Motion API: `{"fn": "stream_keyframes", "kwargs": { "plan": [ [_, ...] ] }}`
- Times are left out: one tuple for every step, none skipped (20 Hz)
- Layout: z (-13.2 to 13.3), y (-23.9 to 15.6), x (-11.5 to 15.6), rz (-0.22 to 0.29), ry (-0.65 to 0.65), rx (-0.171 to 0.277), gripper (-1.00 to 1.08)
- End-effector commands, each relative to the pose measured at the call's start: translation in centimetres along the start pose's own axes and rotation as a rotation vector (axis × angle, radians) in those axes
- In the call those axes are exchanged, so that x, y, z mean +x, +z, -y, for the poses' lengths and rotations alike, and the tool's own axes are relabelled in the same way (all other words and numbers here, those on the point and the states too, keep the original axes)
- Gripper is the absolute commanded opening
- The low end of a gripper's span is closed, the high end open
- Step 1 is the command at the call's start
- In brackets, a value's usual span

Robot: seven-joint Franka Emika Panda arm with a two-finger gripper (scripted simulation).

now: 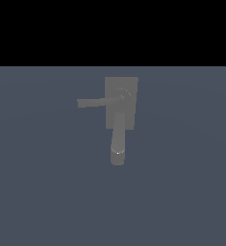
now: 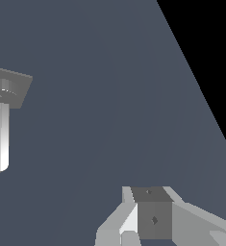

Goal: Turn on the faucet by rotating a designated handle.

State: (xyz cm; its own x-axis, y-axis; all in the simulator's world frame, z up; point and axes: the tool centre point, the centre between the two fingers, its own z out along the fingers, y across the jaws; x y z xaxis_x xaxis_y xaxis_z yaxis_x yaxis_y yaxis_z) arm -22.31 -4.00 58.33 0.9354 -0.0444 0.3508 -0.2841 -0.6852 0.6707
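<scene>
On my exterior view the faucet (image 1: 120,103) sat mid-worktop (image 1: 42,192), its handle (image 1: 97,102) pointing toward the exterior view's left and the spout (image 1: 118,140) reaching toward the camera. My pincer (image 2: 150,216) hung well apart from it; I couldn't tell its state.

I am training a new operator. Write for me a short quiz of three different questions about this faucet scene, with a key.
1. True or false: in the exterior view, the handle sticks out from the base plate toward that view's left.
2. Multiple choice: which part is thicker? A) the handle B) the spout C) both equal
3. Short answer: is the pincer touching the faucet in the wrist view?

Key
1. True.
2. B.
3. No. It is apart from the faucet, with bare floor between them; whether it is open or shut cannot be told.
</scene>
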Motion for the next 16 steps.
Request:
{"fn": "stream_keyframes", "kwargs": {
  "plan": [
    [-0.7, -1.4, 0.8, -0.055, 0.01, -0.101, -1.0],
    [-0.9, -2.0, 1.1, -0.077, 0.013, -0.14, -1.0],
    [-1.1, -2.6, 1.5, -0.099, 0.015, -0.179, -1.0],
    [-1.3, -3.3, 1.8, -0.12, 0.016, -0.219, -1.0],
    [-1.4, -3.9, 2.1, -0.142, 0.017, -0.258, -1.0],
    [-1.5, -4.6, 2.4, -0.163, 0.017, -0.297, -1.0],
    [-1.5, -5.2, 2.7, -0.185, 0.016, -0.336, -1.0],
    [-1.5, -5.9, 3.1, -0.206, 0.014, -0.375, -1.0],
    [-1.5, -6.6, 3.4, -0.227, 0.012, -0.413, -1.0],
    [-1.4, -7.3, 3.7, -0.249, 0.008, -0.452, -1.0],
    [-1.2, -8.0, 4.0, -0.27, 0.004, -0.49, -1.0],
    [-1.0, -8.6, 4.4, -0.291, -0.001, -0.528, -1.0],
    [-0.8, -9.3, 4.7, -0.312, -0.007, -0.566, -1.0],
    [-0.6, -10.0, 5.0, -0.333, -0.014, -0.603, -1.0],
    [-0.2, -10.6, 5.3, -0.354, -0.022, -0.641, -1.0],
    [0.1, -11.3, 5.7, -0.375, -0.031, -0.678, -1.0]
  ]
}}
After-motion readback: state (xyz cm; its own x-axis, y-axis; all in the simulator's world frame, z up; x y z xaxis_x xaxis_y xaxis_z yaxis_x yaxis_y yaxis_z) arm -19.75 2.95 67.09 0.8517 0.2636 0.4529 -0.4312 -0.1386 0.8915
